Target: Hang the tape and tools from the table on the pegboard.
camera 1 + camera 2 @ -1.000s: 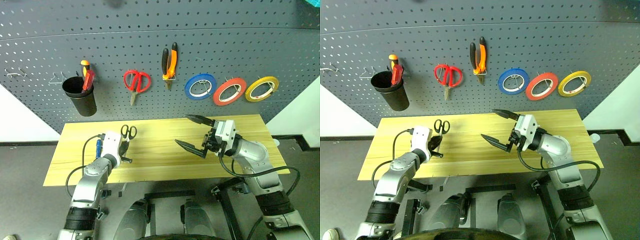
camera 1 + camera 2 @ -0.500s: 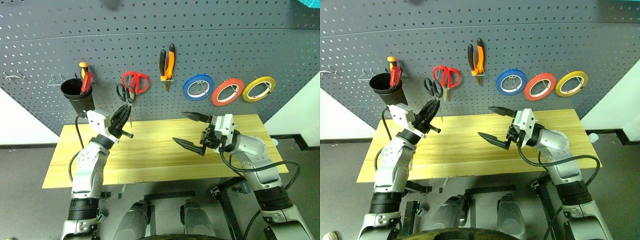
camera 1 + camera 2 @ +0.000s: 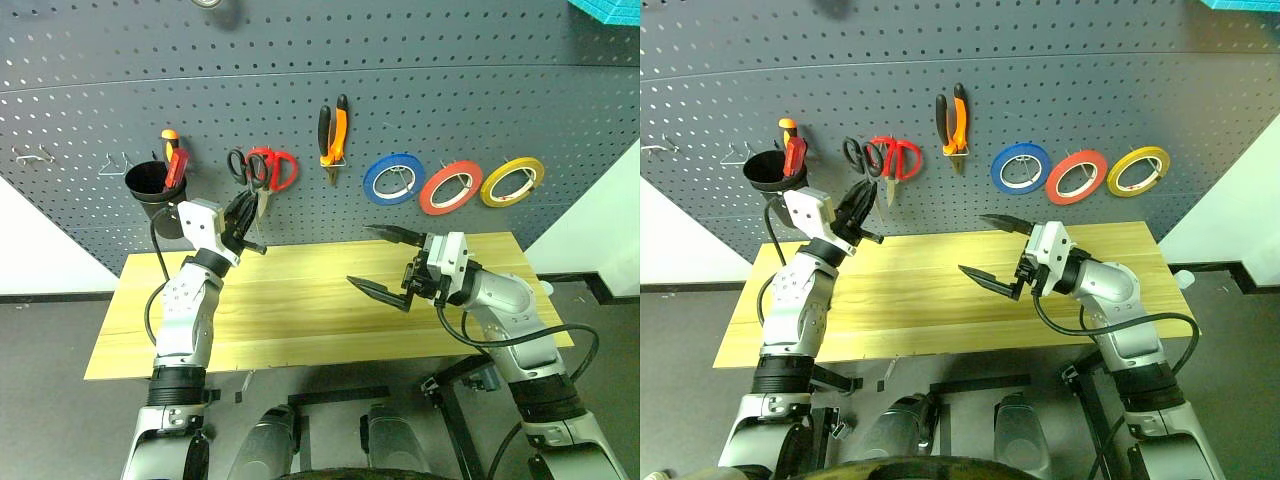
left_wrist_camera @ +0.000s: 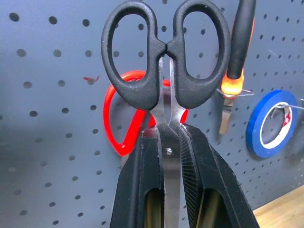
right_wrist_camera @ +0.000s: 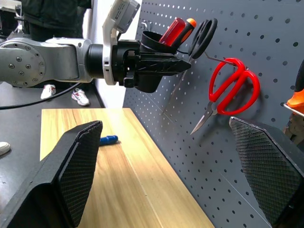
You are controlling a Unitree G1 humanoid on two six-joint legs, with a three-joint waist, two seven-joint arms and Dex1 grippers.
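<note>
We see a dark grey pegboard (image 3: 450, 90) dotted with regular rows of small holes. On it hang red-handled scissors (image 3: 272, 170), pliers (image 3: 334, 128) with orange-and-black handles, then blue (image 3: 392, 179), red (image 3: 450, 186) and yellow (image 3: 511, 181) tape rings with white cores. Left of the red scissors are steel scissors (image 4: 166, 71) with black handles and a black cup (image 3: 150, 185). Below the pegboard, the table (image 3: 300, 310) is pale yellow, grained wood.

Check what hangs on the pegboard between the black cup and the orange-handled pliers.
In the left eye view, between the black cup and the pliers hang the red-handled scissors; the left gripper holds the black-handled scissors up beside them.
</note>
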